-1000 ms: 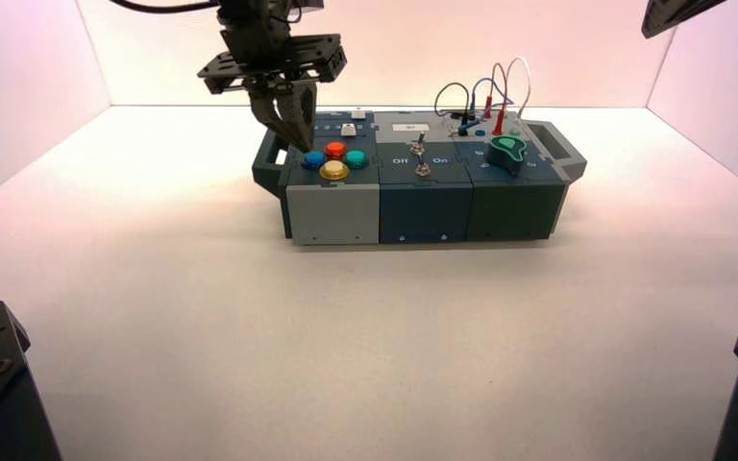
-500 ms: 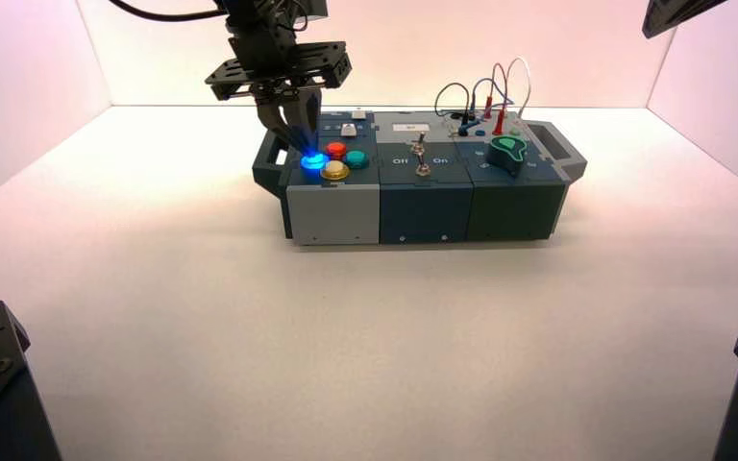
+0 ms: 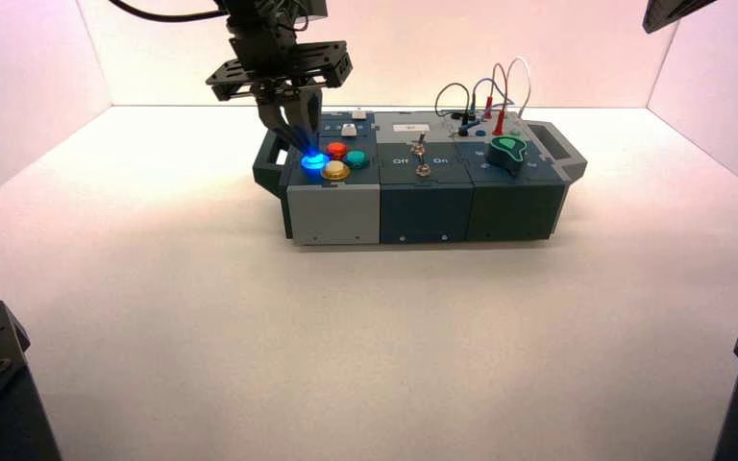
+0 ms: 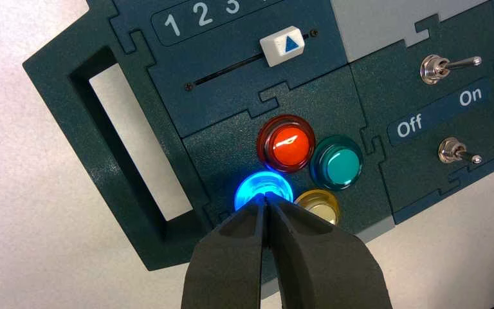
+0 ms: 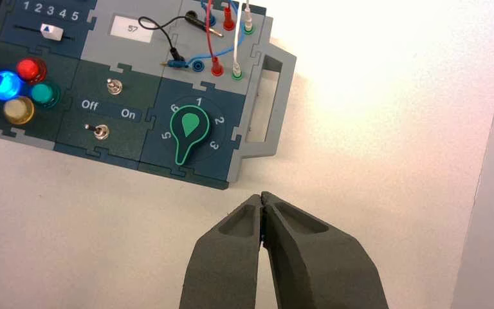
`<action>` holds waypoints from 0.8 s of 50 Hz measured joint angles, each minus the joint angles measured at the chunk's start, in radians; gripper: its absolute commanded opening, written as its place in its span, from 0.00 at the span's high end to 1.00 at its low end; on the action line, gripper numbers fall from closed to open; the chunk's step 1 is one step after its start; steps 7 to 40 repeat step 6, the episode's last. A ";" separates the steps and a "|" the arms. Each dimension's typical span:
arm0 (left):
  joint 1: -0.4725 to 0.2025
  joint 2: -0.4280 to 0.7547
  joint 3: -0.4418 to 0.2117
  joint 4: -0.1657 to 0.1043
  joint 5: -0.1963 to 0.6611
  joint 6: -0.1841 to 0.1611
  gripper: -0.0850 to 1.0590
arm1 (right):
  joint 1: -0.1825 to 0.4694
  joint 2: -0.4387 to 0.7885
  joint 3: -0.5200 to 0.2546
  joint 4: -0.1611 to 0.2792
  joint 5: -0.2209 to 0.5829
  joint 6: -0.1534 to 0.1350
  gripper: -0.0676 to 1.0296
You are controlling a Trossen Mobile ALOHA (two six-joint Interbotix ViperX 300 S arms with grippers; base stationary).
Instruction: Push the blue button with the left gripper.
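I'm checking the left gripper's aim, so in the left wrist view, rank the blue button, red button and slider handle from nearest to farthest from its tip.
1. Blue button: lit, at the tip of the left gripper.
2. Red button: just beyond the blue one.
3. White slider handle: farthest, under the printed numbers.

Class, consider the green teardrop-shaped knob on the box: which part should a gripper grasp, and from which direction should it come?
Probably the green teardrop-shaped knob is best gripped across its two flanks, coming straight down from above. It stands proud of the numbered dial, and its tapering sides give closing fingers opposing faces. The right gripper hovers beside the box, shut; the left gripper is on the lit blue button.
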 measured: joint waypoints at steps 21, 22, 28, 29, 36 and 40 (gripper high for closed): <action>0.000 0.000 0.000 0.000 0.000 0.000 0.95 | 0.000 0.000 0.000 0.000 0.000 0.000 0.96; 0.000 0.000 0.000 0.000 0.000 0.000 0.95 | 0.000 0.000 0.000 0.000 0.000 0.000 0.96; 0.000 0.000 0.000 0.000 0.000 0.000 0.95 | 0.000 0.000 0.000 0.000 0.000 0.000 0.96; 0.000 0.000 0.000 0.000 0.000 0.000 0.95 | 0.000 0.000 0.000 0.000 0.000 0.000 0.96; 0.000 0.000 0.000 0.000 0.000 0.000 0.95 | 0.000 0.000 0.000 0.000 0.000 0.000 0.96; 0.000 0.000 0.000 0.000 0.000 0.000 0.95 | 0.000 0.000 0.000 0.000 0.000 0.000 0.96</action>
